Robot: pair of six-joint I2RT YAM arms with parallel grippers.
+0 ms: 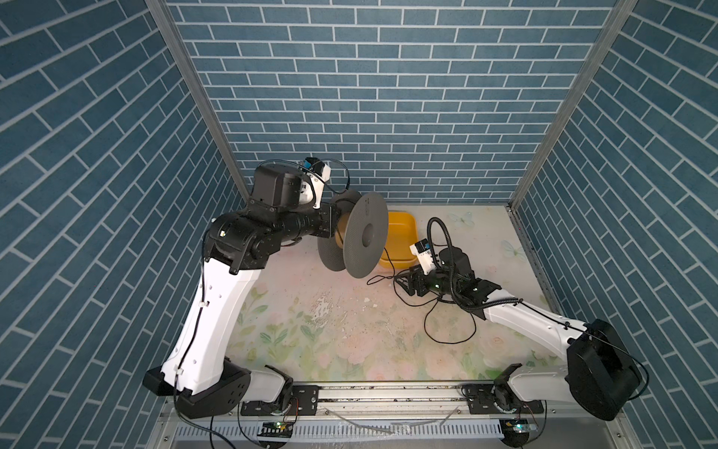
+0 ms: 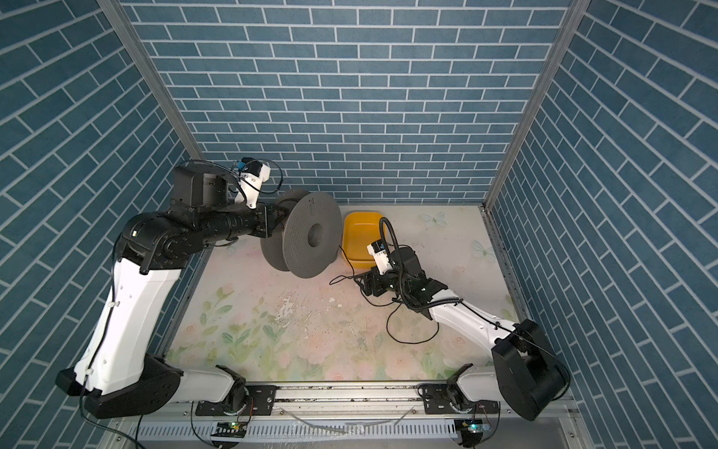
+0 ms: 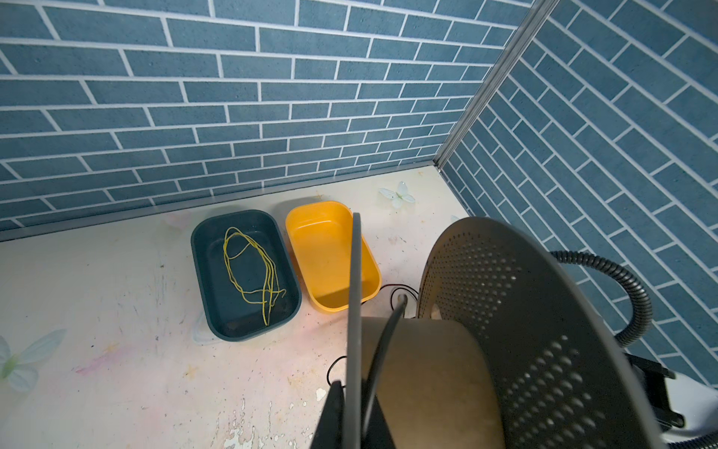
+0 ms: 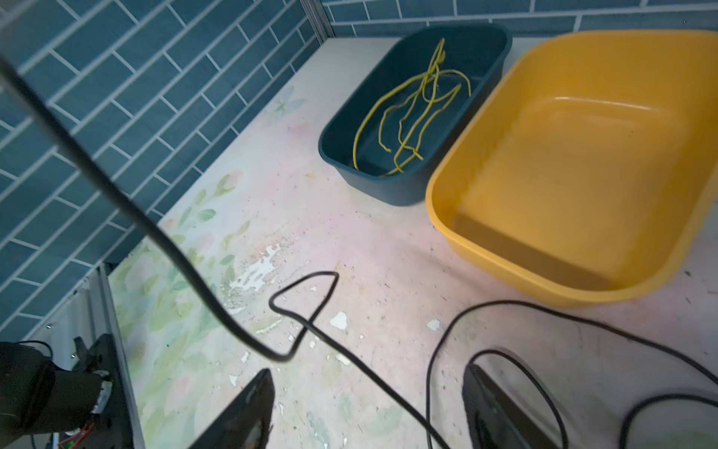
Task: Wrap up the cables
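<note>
1. Hold spool (image 1: 367, 233) steady, aloft near bench's (image 1: 311, 330) back edge, in clenched left gripper (image 1: 334, 227).
2. Lower released right gripper (image 4: 369, 408), jaws wide, onto cable (image 4: 307, 324) looped loose near bench's middle, by tub (image 1: 404, 229).
3. Pinch near strand rising to spool; avoid the kink.

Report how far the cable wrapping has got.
Done: only one strand of the cable crosses the core of the spool. In hand: the left gripper clamps the raised spool; the right gripper hangs open over the cable. Left: the rest, lying in loose loops on the table.
</note>
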